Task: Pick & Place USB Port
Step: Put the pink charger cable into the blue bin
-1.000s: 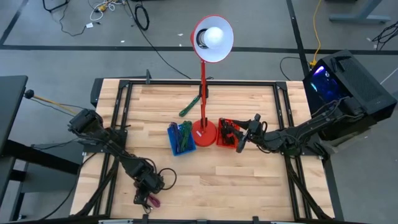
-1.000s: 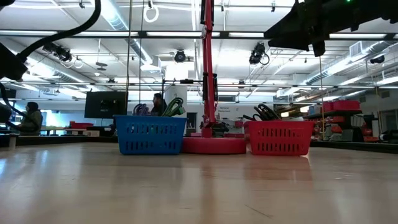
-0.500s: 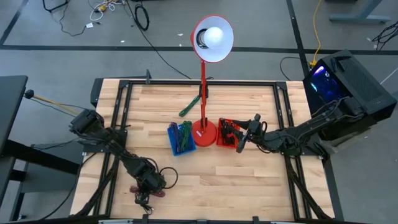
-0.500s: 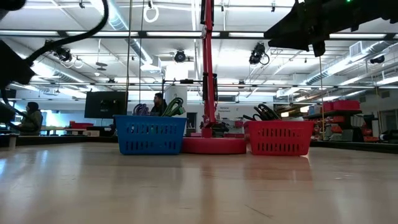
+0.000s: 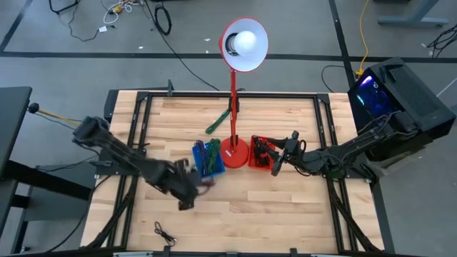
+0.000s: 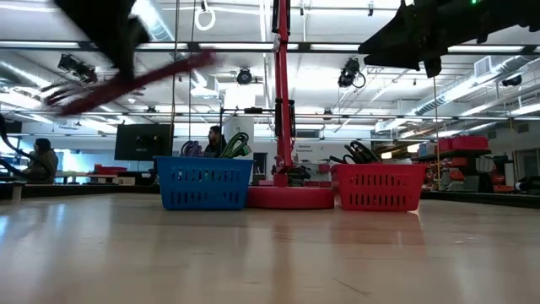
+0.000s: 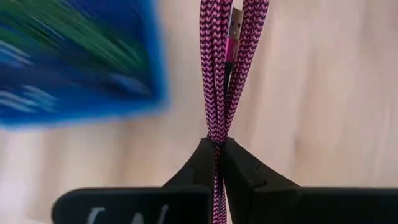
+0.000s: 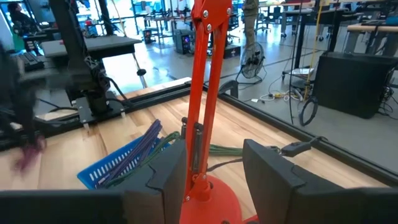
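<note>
My left gripper [image 5: 191, 191] is above the table, just near-left of the blue basket [image 5: 208, 158], and is shut on a magenta braided USB cable [image 7: 219, 74]. The cable shows as a blurred streak in the low view [image 6: 126, 83]. The blue basket, which holds green and purple cables, also shows in the left wrist view [image 7: 74, 62]. My right gripper [image 5: 275, 164] is open and empty, waiting at the red basket [image 5: 260, 154], which holds dark cables. My left gripper pinches a bundle of several strands of the magenta cable [image 7: 216, 142] between its two fingers. The strands run on past the fingertips [image 7: 239, 163], with a USB plug [image 7: 235, 25] among them. The cable is lifted clear of the table.
A red desk lamp stands between the two baskets on its round base [image 5: 234, 151]. A green cable [image 5: 218, 123] lies behind the lamp. A small black cable [image 5: 166, 232] lies near the table's near edge. Bare wood lies in front of the baskets.
My left gripper has risen from near the table's near edge and swung fast toward the far right, up to the blue basket. It has carried the magenta cable, now lifted clear. The black cable has stayed on the table.
</note>
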Controlling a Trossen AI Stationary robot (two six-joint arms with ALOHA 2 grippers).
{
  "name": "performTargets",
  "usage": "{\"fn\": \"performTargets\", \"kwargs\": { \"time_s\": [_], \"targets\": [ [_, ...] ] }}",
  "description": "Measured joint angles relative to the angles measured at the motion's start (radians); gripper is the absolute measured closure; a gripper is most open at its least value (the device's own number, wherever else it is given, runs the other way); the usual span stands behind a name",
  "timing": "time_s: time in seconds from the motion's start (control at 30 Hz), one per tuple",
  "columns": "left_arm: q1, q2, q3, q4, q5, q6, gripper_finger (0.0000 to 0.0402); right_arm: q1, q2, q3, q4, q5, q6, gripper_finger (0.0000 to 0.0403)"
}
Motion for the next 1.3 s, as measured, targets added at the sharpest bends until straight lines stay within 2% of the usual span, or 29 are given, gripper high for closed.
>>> {"fn": "performTargets", "kwargs": {
  "time_s": [0.13,0.27,0.43,0.63,0.87,1.3],
  "targets": [
    [-0.002,-0.154,-0.053,0.163,-0.276,-0.013,0.0388,0.000,0.000,0.000,-0.008,0.000,-0.007,0.0243],
    [-0.001,-0.303,-0.212,0.454,-0.449,0.035,0.0389,0.000,0.000,0.000,-0.011,0.000,-0.010,0.0243],
    [0.035,-0.410,-0.480,0.930,-0.520,0.105,0.0389,0.000,0.000,0.000,-0.011,0.001,-0.025,0.0243],
    [0.071,-0.409,-0.721,1.444,-0.581,0.130,0.0389,0.000,0.000,0.000,-0.003,0.002,-0.033,0.0243],
    [0.099,-0.349,-0.821,1.498,-0.656,-0.013,0.0389,-0.003,0.000,0.000,0.000,0.002,-0.037,0.0243],
    [0.144,-0.095,-0.794,1.560,-0.662,-0.169,0.0389,-0.014,0.000,0.000,-0.003,0.000,-0.037,0.0243]
  ]
}}
